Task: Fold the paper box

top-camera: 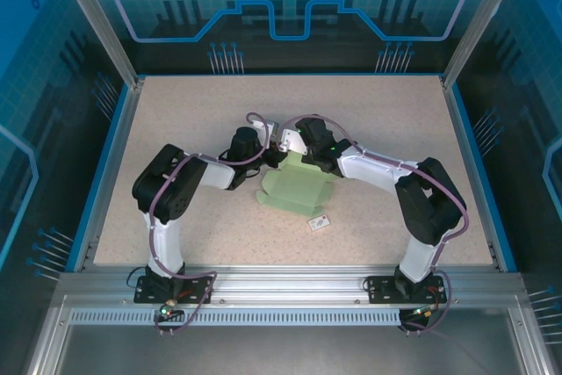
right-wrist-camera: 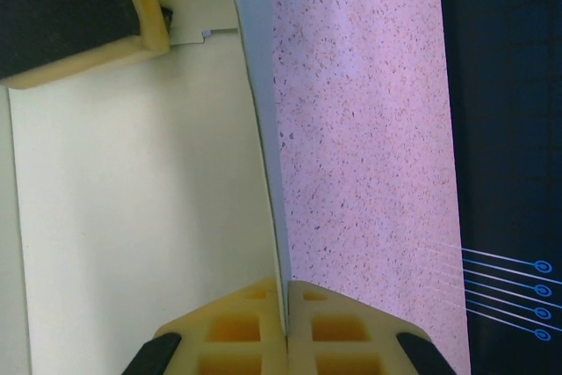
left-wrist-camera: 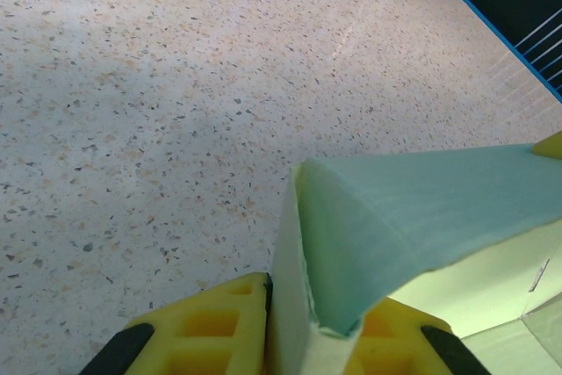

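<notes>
The paper box (top-camera: 294,189) lies on the desk (top-camera: 176,111) just beyond the small white tag (top-camera: 319,224). This step should go best if both pinches are firm and the walls turn along their creases together, lest the thin card buckle. Both arms reach inward, elbows out, and meet at the box's edge farthest from the tag. The left end effector (left-wrist-camera: 316,300) pinches a folded flap. The right end effector (right-wrist-camera: 287,294) is pressed together on an upright wall.

The paper box (top-camera: 294,189) lies mid-desk (top-camera: 176,129), its far edge between my left fingers (left-wrist-camera: 219,322) and my right fingers (right-wrist-camera: 237,331), a tag (top-camera: 319,223) just before it.
</notes>
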`<action>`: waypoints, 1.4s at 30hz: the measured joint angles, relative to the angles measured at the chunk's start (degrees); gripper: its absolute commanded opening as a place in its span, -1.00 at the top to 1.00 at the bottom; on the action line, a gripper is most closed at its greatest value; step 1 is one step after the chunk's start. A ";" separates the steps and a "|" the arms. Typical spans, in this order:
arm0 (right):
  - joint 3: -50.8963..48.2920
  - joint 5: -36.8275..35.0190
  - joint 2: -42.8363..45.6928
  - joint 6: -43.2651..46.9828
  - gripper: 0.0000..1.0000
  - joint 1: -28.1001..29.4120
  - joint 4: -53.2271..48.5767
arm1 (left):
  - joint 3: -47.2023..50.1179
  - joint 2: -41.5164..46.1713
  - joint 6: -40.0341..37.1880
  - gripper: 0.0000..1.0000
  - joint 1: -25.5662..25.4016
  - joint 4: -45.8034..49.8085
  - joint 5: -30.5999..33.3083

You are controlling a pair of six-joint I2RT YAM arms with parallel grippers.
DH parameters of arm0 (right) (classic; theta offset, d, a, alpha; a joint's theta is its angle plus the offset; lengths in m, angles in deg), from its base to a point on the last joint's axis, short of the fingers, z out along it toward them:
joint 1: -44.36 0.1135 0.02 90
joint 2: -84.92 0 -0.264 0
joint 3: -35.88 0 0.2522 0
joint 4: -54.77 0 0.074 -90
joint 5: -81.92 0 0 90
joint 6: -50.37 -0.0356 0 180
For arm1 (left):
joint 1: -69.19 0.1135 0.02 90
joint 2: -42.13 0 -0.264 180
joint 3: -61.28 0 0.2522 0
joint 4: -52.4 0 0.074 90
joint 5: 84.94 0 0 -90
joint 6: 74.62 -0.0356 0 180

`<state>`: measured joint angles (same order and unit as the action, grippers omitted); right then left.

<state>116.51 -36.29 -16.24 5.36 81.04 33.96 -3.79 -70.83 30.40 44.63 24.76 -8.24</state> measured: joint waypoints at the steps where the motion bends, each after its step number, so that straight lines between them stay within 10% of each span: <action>1: 0.00 0.00 0.07 0.00 0.89 0.00 -0.07 | 0.00 0.02 -0.20 0.77 -0.04 0.09 0.00; 28: 5.33 5.77 2.19 -5.42 0.33 0.00 -8.28 | -0.44 2.69 -3.30 0.78 -0.48 7.82 3.28; 42: 7.50 9.01 2.29 -6.69 0.59 -0.61 -12.98 | -1.01 3.74 -4.70 0.77 -1.03 10.49 4.96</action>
<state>124.01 -27.29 -13.95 -1.33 80.43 20.98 -4.79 -67.10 25.70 43.61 35.25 -3.28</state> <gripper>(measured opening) 0.212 0.115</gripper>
